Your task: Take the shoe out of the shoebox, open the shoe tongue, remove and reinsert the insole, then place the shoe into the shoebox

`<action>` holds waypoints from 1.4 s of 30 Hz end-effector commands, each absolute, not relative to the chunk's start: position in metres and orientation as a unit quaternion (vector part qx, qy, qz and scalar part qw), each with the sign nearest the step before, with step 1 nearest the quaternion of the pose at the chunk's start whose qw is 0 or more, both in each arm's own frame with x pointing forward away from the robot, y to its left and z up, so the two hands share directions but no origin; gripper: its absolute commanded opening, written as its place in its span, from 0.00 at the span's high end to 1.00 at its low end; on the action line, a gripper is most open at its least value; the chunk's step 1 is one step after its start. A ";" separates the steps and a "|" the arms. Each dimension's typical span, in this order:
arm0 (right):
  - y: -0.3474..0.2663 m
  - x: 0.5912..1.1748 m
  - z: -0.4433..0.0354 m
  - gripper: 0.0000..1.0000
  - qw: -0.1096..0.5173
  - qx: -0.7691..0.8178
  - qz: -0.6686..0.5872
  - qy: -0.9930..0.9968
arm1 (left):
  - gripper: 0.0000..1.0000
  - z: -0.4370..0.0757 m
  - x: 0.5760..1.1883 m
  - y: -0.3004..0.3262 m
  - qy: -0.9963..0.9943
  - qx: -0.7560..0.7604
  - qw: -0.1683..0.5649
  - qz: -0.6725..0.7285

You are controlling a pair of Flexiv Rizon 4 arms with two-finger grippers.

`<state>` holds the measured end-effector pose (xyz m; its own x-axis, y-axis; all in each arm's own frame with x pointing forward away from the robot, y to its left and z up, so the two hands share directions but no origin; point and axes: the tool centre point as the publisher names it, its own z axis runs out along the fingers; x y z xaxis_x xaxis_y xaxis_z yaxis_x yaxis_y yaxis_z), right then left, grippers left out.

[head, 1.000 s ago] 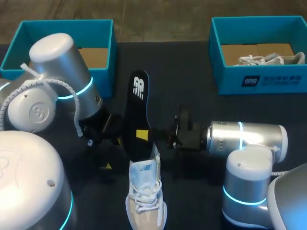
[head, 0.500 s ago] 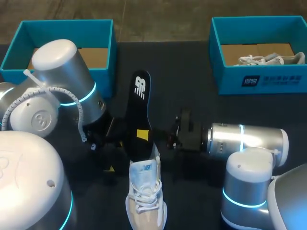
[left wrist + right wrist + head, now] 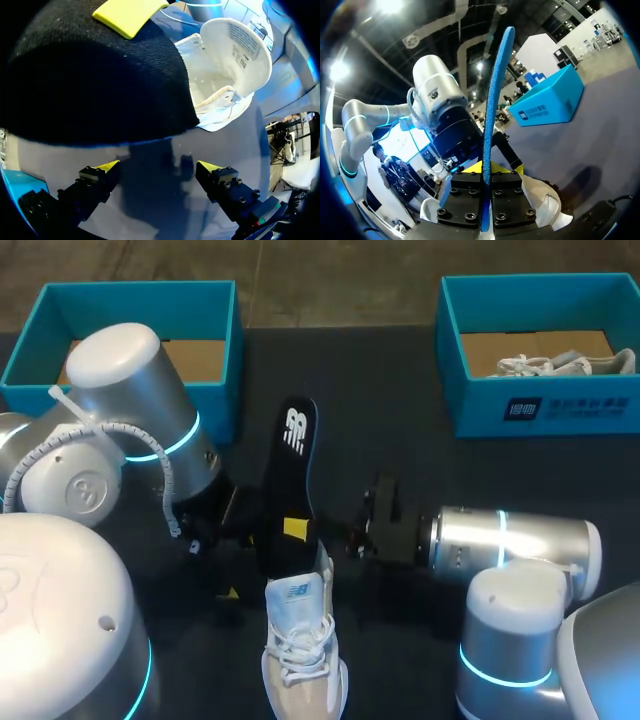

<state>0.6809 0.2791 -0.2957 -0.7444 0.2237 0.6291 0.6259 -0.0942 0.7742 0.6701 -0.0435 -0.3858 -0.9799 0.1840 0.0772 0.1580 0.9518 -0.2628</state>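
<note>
Dark surface (image 3: pixel 400 380) carries teal shoeboxes far left (image 3: pixel 40 340) and far right (image 3: pixel 560 410), with the white shoe (image 3: pixel 300 640) near-centre. Right jaws pinch the black insole (image 3: pixel 290 480), its near end at the shoe's opening. Left jaws are spread just beside it, holding nothing.

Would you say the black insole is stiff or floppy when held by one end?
Probably fairly stiff: the insole, pinched near one end by the right gripper, stands almost straight. Likely light, being thin edge-on; it may bow if pushed.
</note>
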 end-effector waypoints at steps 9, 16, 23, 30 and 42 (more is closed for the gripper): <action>0.281 0.674 -0.304 1.00 0.157 -0.336 -0.660 -0.653 | 0.00 -0.386 0.669 -0.042 -0.987 -0.087 0.049 0.130; 0.282 0.669 -0.309 1.00 0.162 -0.341 -0.660 -0.650 | 0.00 -0.386 0.669 -0.042 -0.987 -0.087 0.049 0.130; 0.281 0.668 -0.309 1.00 0.161 -0.343 -0.661 -0.648 | 0.00 -0.386 0.669 -0.042 -0.987 -0.087 0.049 0.130; 0.278 0.676 -0.300 1.00 0.149 -0.347 -0.660 -0.649 | 0.00 -0.386 0.669 -0.042 -0.987 -0.087 0.049 0.130; 0.275 0.691 -0.295 1.00 0.150 -0.338 -0.654 -0.660 | 0.00 -0.386 0.669 -0.042 -0.987 -0.087 0.049 0.130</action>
<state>0.6843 0.2743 -0.2982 -0.7277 0.2525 0.6377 0.6323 -0.1131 0.7664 0.6700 -0.0435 -0.3858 -0.9799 0.1840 0.0770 0.1581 0.9519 -0.2625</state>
